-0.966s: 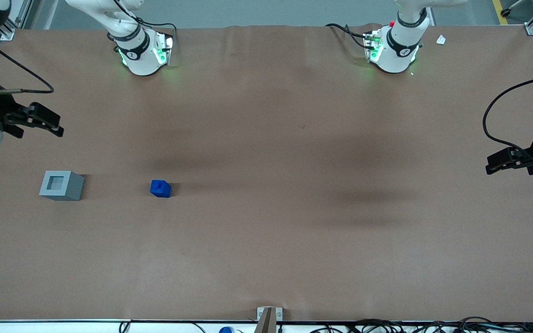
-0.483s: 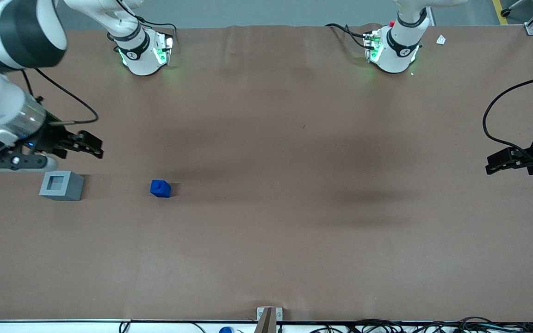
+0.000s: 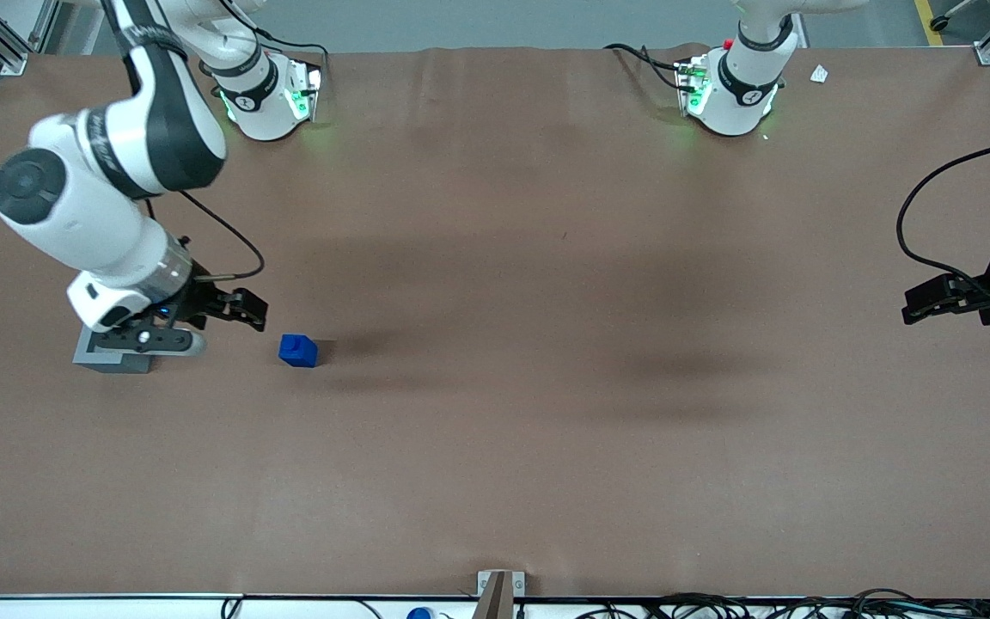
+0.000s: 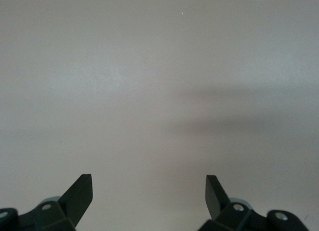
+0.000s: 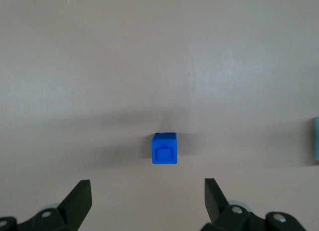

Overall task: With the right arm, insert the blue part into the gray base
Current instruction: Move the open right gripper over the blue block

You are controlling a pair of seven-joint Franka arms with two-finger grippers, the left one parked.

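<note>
The blue part (image 3: 298, 350) sits upright on the brown table, stud up; it also shows in the right wrist view (image 5: 164, 148). The gray base (image 3: 108, 361) is mostly hidden under the right arm's wrist; only its lower edge shows, and a sliver of it shows in the right wrist view (image 5: 316, 140). My right gripper (image 3: 247, 311) hangs above the table between the base and the blue part, close beside the blue part and apart from it. Its fingers (image 5: 79, 198) are spread wide and hold nothing.
The right arm's base (image 3: 267, 94) and the parked arm's base (image 3: 731, 90) stand at the table's edge farthest from the front camera. A small metal bracket (image 3: 499, 585) sits at the nearest edge. Cables lie along that edge.
The right arm has swung in from the table's end, passing over the gray base toward the blue part. The base is now largely covered by the wrist. The blue part has not moved.
</note>
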